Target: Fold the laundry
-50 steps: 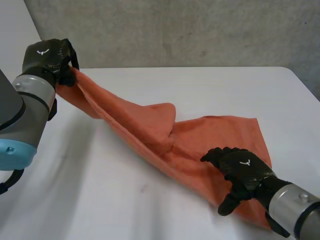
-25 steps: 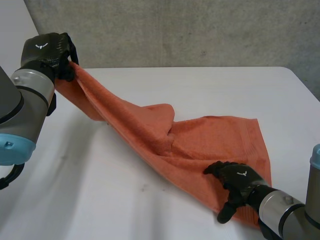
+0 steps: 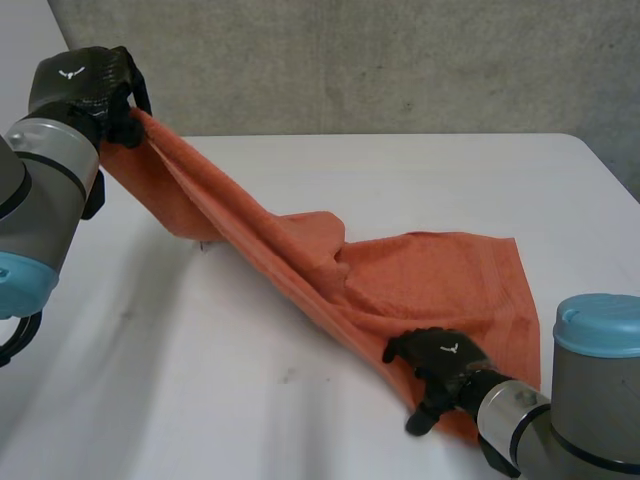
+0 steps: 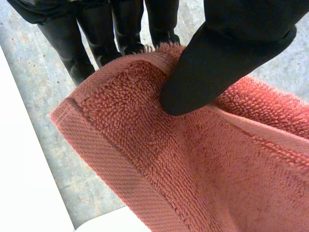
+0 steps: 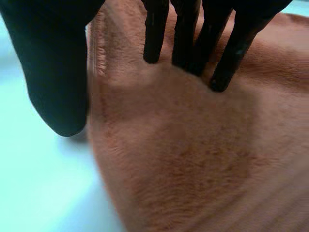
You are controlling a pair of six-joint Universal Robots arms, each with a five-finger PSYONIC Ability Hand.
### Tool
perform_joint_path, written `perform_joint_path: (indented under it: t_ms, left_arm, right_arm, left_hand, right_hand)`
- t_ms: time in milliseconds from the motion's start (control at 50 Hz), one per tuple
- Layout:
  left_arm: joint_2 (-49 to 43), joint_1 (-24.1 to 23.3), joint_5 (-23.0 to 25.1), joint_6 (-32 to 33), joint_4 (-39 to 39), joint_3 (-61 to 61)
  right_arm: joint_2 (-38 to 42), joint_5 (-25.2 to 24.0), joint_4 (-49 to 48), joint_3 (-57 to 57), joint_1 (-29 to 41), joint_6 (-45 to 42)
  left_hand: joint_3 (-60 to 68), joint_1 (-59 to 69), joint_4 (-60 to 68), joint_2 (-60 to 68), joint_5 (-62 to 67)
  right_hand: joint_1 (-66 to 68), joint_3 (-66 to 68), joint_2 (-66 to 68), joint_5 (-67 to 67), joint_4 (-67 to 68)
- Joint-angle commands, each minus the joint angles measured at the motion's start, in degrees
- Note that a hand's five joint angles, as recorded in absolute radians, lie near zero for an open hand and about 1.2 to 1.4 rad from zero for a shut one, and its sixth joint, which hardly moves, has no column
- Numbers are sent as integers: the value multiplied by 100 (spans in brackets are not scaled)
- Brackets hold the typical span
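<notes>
Counter (image 3: 420,180): You had a white counter in front of you, and the towel's right-hand part lay on it.
Towel (image 3: 440,275): Your orange terry towel ran as a taut, gathered band from its lifted end at far left down to the right. There it lay spread flat, with a small raised fold near its middle.
Right arm (image 3: 590,400): It came in low at the near right, its wrist beside the towel's near edge.
Left arm (image 3: 45,190): It stood raised at the far left.
Left robot hand (image 3: 85,85): Your left robot hand was closed on a hemmed corner of the towel (image 4: 203,174). The thumb (image 4: 217,63) pinched the pile against the fingers (image 4: 125,24), and that end hung clear of the counter.
Right robot hand (image 3: 440,365): Your right robot hand lay spread on the towel's near edge and gripped nothing. Its fairly straight fingers (image 5: 186,34) touched the cloth (image 5: 193,159) with their tips. The thumb (image 5: 55,77) stood apart, just beside the edge, over bare counter.
</notes>
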Motion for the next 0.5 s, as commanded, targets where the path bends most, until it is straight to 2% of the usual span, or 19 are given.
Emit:
perform_joint_path:
  t_ms: [20,100,300,340,380,420,440,460,480,500]
  left_arm:
    - [8,52,-21,-3,-2,23]
    - [8,140,-30,-3,-2,23]
    - [43,439,-39,-73,-64,-30]
    - [43,492,-30,-117,-133,-74]
    - [35,509,-30,-135,-177,-91]
    - [26,518,-30,-161,-221,-118]
    - [26,518,-21,-179,-257,-161]
    - [26,518,-21,-179,-257,-162]
    - [26,527,-13,-205,-257,-232]
    - [26,527,-12,-205,-257,-232]
  right_arm:
    - [-11,657,-457,18,-82,-61]
    - [-196,711,-466,26,-187,-141]
    - [-609,711,-378,88,-978,-589]
    - [-609,685,-343,106,-1101,-685]
    - [-609,658,-317,123,-1119,-712]
    - [-609,640,-229,123,-1110,-730]
    - [-609,632,-99,123,-1101,-721]
    - [-609,614,94,114,-1093,-721]
    - [-609,614,96,114,-1093,-721]
    - [-609,544,296,114,-1093,-721]
  left_hand:
    - [1033,1190,1030,1023,1077]
    - [1033,1190,1030,1023,1077]
    - [1033,1190,1030,1023,1077]
    - [1033,1190,1030,1023,1077]
    - [1033,1190,1030,1023,1077]
    - [1033,1190,1030,1023,1077]
    - [1033,1190,1030,1023,1077]
    - [1033,1190,1030,1023,1077]
    - [1033,1190,1030,1023,1077]
    - [1033,1190,1030,1023,1077]
  right_hand:
    - [2792,2369,2388,2495,2379]
    - [3283,2860,2879,2986,2870]
    - [4427,4004,4023,4130,4013]
    - [5264,4840,4859,4966,4850]
    - [5485,5061,5081,5187,5071]
    - [5386,4963,4982,5089,4972]
    - [4670,4247,4266,4373,4256]
    - [3064,2641,2660,2767,2650]
    - [3048,2625,2644,2751,2634]
    - [2049,1625,1644,1751,1635]
